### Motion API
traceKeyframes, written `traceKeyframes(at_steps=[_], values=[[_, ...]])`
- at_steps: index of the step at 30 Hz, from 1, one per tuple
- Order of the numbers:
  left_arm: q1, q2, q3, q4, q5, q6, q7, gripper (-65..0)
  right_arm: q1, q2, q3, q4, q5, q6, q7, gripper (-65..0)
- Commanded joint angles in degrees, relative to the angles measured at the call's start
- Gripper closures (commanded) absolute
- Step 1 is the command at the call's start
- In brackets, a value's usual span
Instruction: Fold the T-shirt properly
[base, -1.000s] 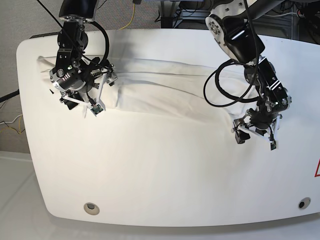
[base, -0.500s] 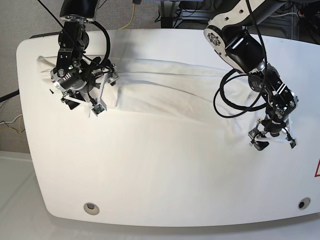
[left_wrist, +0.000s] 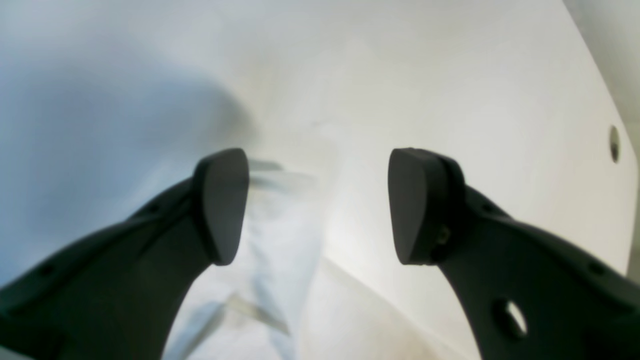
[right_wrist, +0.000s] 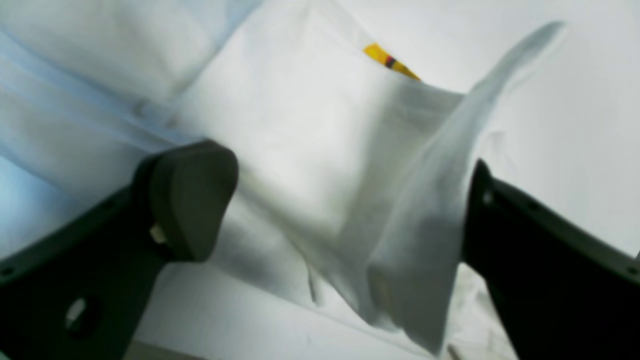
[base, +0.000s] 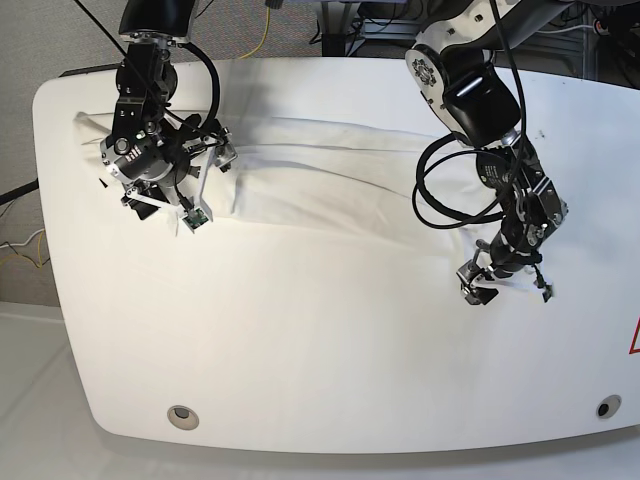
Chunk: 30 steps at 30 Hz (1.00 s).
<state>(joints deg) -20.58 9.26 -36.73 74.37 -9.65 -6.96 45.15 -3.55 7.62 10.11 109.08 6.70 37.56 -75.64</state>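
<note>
the left gripper (base: 507, 285) has shifted inward, jaws wide, empty. the right wrist view shows the right gripper (right_wrist: 345, 215), wide, straddling the t-shirt (right_wrist: 320, 150).

The left tool (left_wrist: 317, 207) fills the lower half of the left wrist view, its two dark fingers spread wide with nothing clamped between them. One rounded pad (left_wrist: 222, 205) stands to the left, the other to the right. Beneath them lies the white table (left_wrist: 450, 75). A blurred, wrinkled strip of the T-shirt (left_wrist: 275, 240) runs just beside the left pad and down under the gap, pale with faint grey creases. A soft shadow darkens the table left of the tool. A small round hole (left_wrist: 614, 143) sits near the table's right edge.
</note>
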Motion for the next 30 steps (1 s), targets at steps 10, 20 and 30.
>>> traceKeyframes(at_steps=[10,20,30], values=[[-0.12,-0.26,0.12,1.02,-0.94,8.5,-1.15,-40.0,0.78,0.51,0.13,0.94,0.11,0.2,0.6,-58.4],[0.67,-0.26,0.47,1.02,-0.94,11.84,-1.32,-40.0,0.78,0.51,0.22,0.94,0.2,0.2,0.6,-58.4],[0.58,-0.26,4.69,1.02,-0.77,14.39,-2.46,-40.0,0.78,0.43,0.22,0.94,0.2,0.2,0.6,-58.4]])
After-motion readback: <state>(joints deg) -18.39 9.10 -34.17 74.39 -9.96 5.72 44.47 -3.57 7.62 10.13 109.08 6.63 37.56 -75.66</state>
